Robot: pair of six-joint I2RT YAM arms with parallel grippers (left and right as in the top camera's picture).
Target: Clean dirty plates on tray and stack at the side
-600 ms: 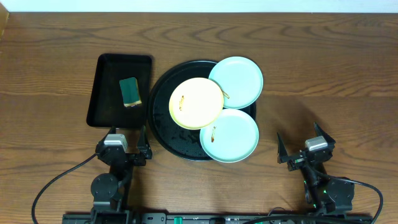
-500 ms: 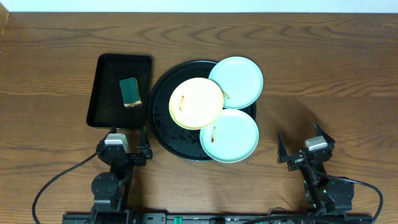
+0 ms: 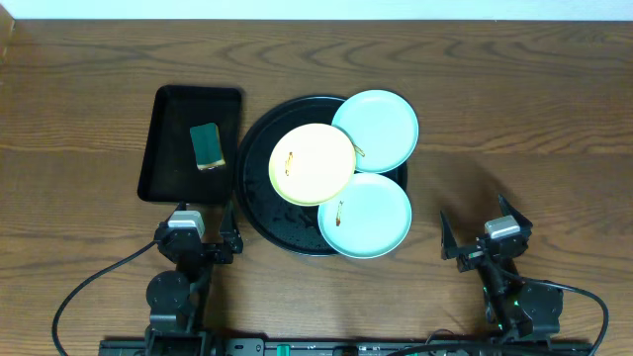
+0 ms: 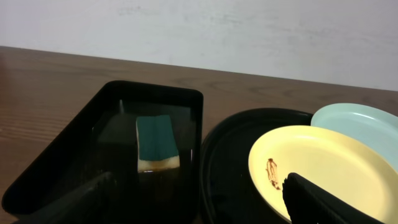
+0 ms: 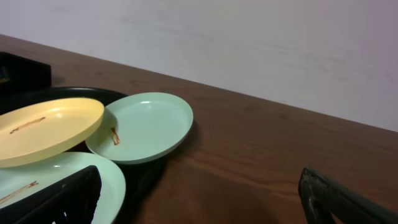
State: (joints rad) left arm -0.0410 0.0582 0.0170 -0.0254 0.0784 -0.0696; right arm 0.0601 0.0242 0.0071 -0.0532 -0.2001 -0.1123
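Three plates lie overlapping on the round black tray (image 3: pixel 259 148). The pale yellow plate (image 3: pixel 312 164) rests on top, with a brown streak at its left. One mint-green plate (image 3: pixel 376 127) sits at the back right with a speck near its left rim. The other mint-green plate (image 3: pixel 368 218) sits at the front with a brown streak. My left gripper (image 3: pixel 196 220) is open and empty at the table's front, just before the rectangular tray. My right gripper (image 3: pixel 475 222) is open and empty, right of the plates. The yellow plate (image 4: pixel 323 168) shows in the left wrist view, and the plates (image 5: pixel 146 124) in the right wrist view.
A smaller rectangular black tray (image 3: pixel 163 148) stands left of the round tray and holds a green sponge (image 3: pixel 207 145), also seen in the left wrist view (image 4: pixel 157 142). Bare wooden table (image 3: pixel 514 129) lies right of the plates.
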